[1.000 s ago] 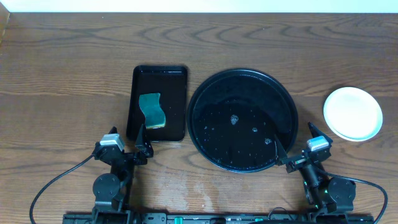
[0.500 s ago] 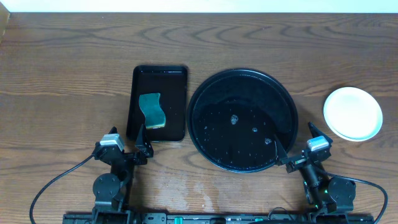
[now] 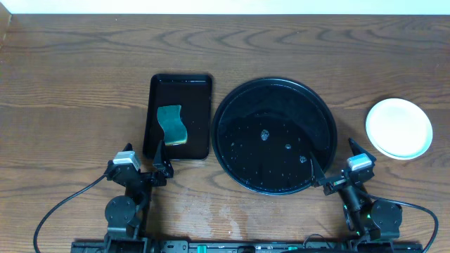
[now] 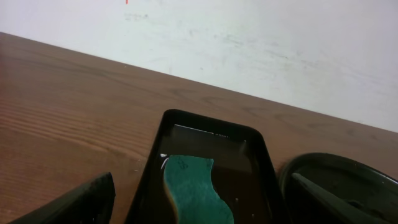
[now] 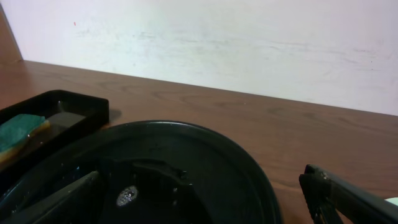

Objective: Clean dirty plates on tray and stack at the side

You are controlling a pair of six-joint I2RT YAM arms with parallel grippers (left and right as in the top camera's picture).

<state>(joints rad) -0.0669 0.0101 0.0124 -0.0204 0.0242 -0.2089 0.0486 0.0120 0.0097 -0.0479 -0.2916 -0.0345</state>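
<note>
The round black tray (image 3: 246,116) sits mid-table and holds only water droplets, no plates; it also shows in the right wrist view (image 5: 205,143). The plates (image 3: 399,128) lie as one pale stack on the table to the tray's right; only the top one shows. My left gripper (image 3: 143,156) stands open at the near edge, just in front of the rectangular tray, with nothing between its fingers (image 4: 81,202). My right gripper (image 3: 332,158) is open too, at the round tray's near right rim, and empty (image 5: 202,177).
A small rectangular black tray (image 3: 197,91) left of the round one holds a green sponge (image 3: 172,125), which lies straight ahead of the left gripper (image 4: 196,186). Bare wood table surrounds everything; a white wall runs along the far edge.
</note>
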